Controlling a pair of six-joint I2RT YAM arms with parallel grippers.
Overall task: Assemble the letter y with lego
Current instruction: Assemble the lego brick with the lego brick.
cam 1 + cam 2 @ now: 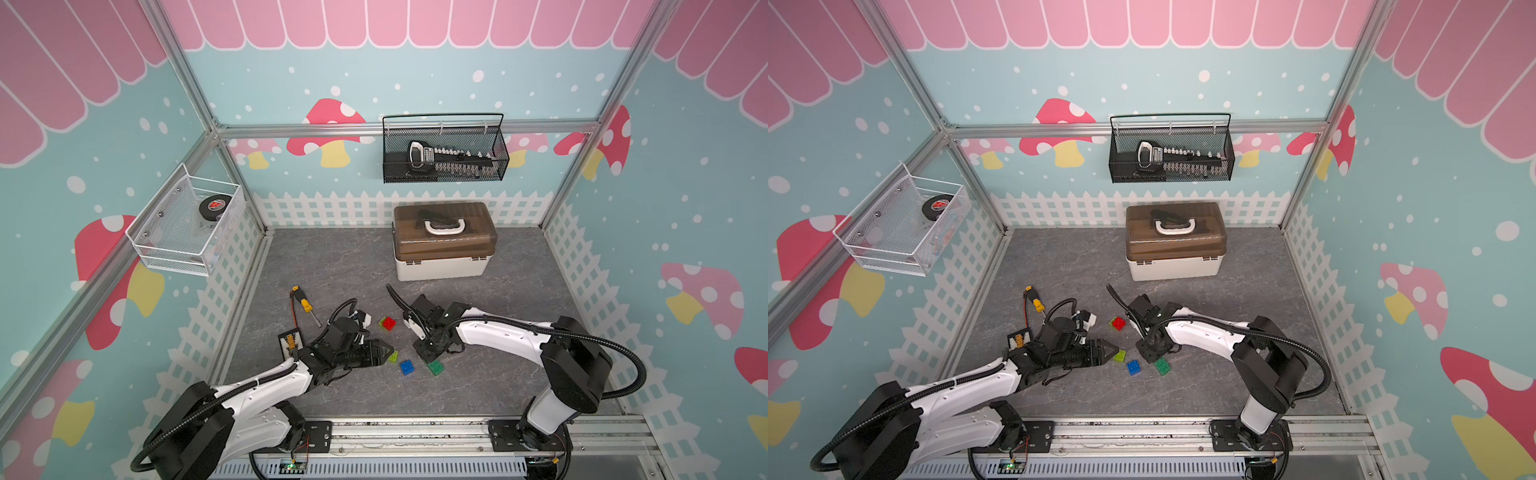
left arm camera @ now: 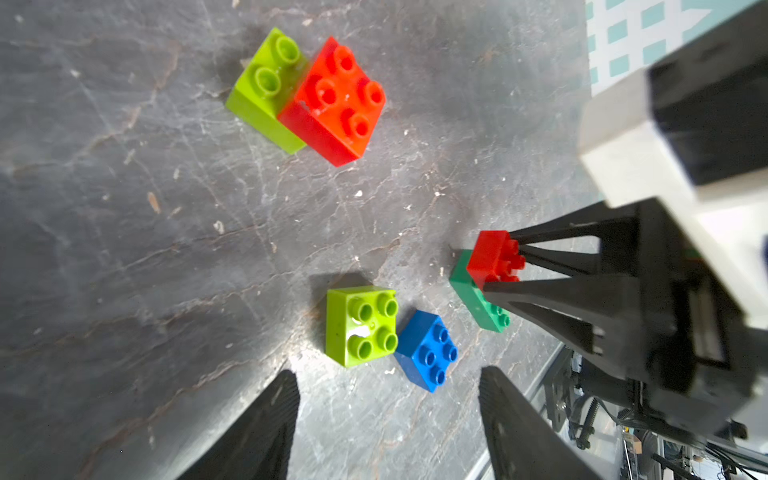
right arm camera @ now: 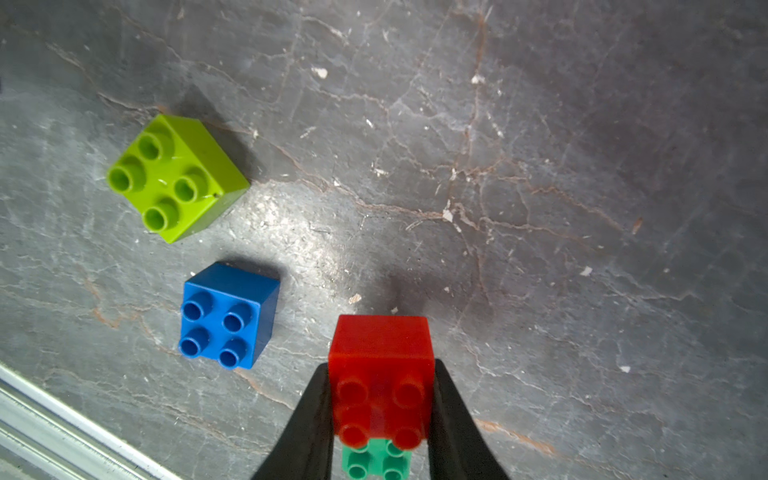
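the right gripper is clamped on a red brick, which hangs above one end of the dark green brick. the left gripper stands open, holding nothing. just ahead of its tips lie a lime brick and a blue brick, close together. farther ahead, a second red brick sits half over a second lime brick.

The left arm and right arm have glossy white shells, dotted with small screws, between matte black joint housings. Behind each claw sits a black wrist block with a small white box. The left claw and right claw have black tapered fingers, strutted like trusses. Black corrugated cables loop back from the claws toward black screwed base plates.
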